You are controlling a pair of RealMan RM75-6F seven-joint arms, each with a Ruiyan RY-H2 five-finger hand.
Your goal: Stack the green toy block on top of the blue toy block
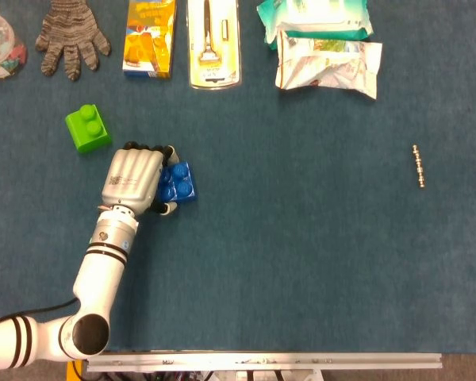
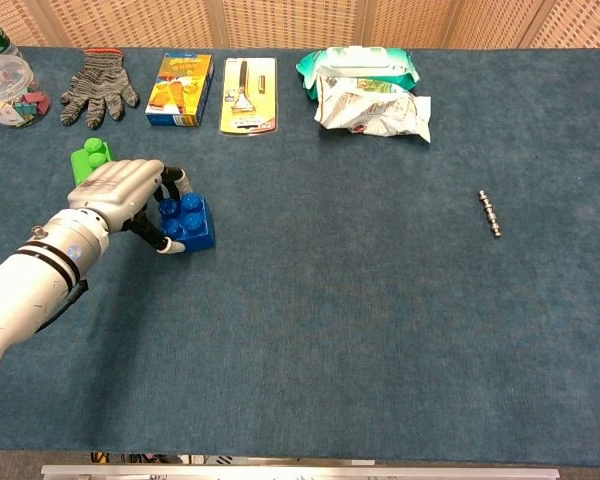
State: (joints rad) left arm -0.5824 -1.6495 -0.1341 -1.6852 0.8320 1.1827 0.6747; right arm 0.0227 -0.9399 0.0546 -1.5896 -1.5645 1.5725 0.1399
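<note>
Shiny plastic blue toy block (image 1: 179, 183), shiny plastic green toy block (image 1: 87, 128), woolly knit glove (image 1: 70, 36), fuzzy blue table cloth (image 1: 301, 238), smooth silver metal-looking left hand (image 1: 135, 178)

- My feeds are evenly and brightly lit from above, with no dim corners.
- Shadows stay soft and short under everything.
- I see mild glare on the plastic blister pack (image 1: 213, 44).
- Both views look sharp, with no motion blur.

Head cam: straight down on the table (image 1: 301, 262), front edge along frame bottom. Chest cam: lower, tilted fwd, wicker wall across frame top. Both share the whole mat: left hand (image 1: 133, 178) (image 2: 120, 190), item row along top, chain (image 1: 418, 165) at right.
</note>
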